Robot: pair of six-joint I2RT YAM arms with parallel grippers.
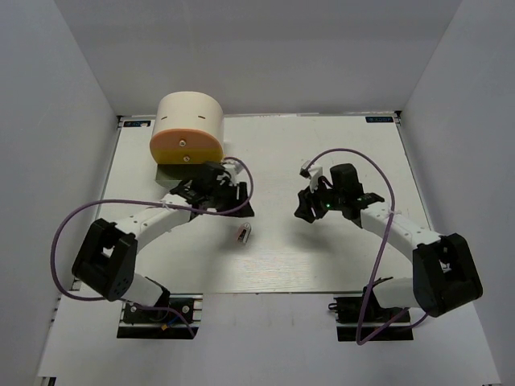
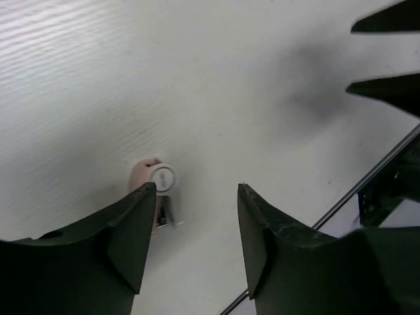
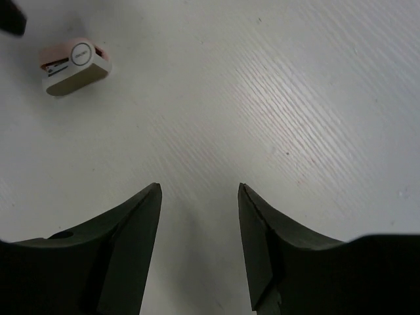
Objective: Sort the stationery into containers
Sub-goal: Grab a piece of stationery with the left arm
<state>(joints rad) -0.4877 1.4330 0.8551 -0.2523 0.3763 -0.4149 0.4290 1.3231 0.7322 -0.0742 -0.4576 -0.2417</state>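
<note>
A pinkish-white mini stapler lies on the white table between the two arms. In the left wrist view the stapler (image 2: 159, 178) sits just past my left fingertip, partly hidden by it. In the right wrist view the stapler (image 3: 73, 65) lies far ahead to the upper left. My left gripper (image 1: 229, 198) is open and empty above and left of the stapler. My right gripper (image 1: 311, 207) is open and empty, well right of it. The cream cylindrical box (image 1: 189, 129) with an orange tier and pale knobs stands at the back left. No markers or erasers are in view.
White walls (image 1: 68, 161) close in both sides and the back. The table's near edge (image 2: 367, 185) with a dark rail shows in the left wrist view. The right gripper's black fingers (image 2: 387, 88) show at that view's top right.
</note>
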